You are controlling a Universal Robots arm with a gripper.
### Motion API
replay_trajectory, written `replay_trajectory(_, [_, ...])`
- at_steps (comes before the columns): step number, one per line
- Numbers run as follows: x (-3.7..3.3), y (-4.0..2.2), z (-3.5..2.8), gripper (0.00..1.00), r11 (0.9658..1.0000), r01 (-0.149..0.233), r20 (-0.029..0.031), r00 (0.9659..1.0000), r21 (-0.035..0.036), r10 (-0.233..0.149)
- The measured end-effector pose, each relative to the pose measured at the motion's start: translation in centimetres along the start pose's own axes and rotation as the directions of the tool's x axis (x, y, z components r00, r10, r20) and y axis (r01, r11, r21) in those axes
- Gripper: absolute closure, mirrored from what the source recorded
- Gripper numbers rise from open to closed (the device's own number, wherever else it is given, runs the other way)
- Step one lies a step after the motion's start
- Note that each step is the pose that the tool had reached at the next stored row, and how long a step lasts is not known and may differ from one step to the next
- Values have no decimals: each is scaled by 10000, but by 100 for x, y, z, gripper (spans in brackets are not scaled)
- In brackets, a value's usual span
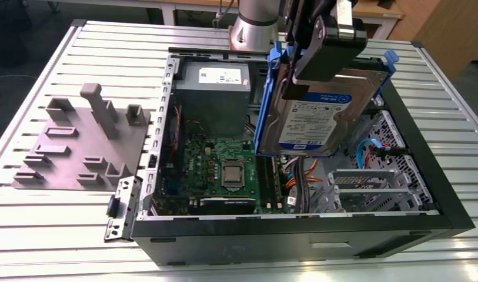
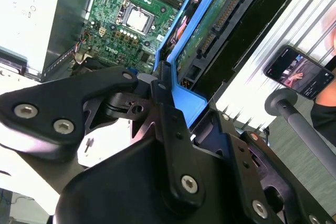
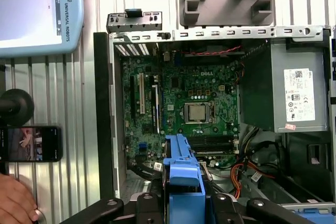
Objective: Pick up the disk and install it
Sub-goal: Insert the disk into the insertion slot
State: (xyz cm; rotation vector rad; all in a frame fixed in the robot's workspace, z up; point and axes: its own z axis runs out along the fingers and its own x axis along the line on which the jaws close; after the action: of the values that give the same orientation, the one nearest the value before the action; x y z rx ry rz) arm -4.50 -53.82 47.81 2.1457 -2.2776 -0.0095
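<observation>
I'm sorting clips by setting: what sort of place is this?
Probably a robotics lab bench set up for computer assembly. A slotted aluminium table carries an open desktop computer case, a robot teach pendant lies beside it, and the gripper holds the disk above the case.

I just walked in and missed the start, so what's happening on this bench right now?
The robot arm's gripper is shut on the disk, a hard drive in a blue bracket. It holds the disk tilted in the air above the open computer case, to the exterior view's right of the motherboard. The disk is not yet seated in the case.
</observation>
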Motion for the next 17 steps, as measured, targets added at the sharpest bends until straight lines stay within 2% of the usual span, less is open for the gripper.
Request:
replay_trajectory(8, [4, -59, 3, 64, 10000, 1, -1, 10000, 0, -1])
replay_trajectory(13, [65, -88, 17, 64, 10000, 0, 0, 10000, 0, 0])
replay_trajectory(17, [111, -142, 31, 64, 10000, 0, 0, 10000, 0, 0])
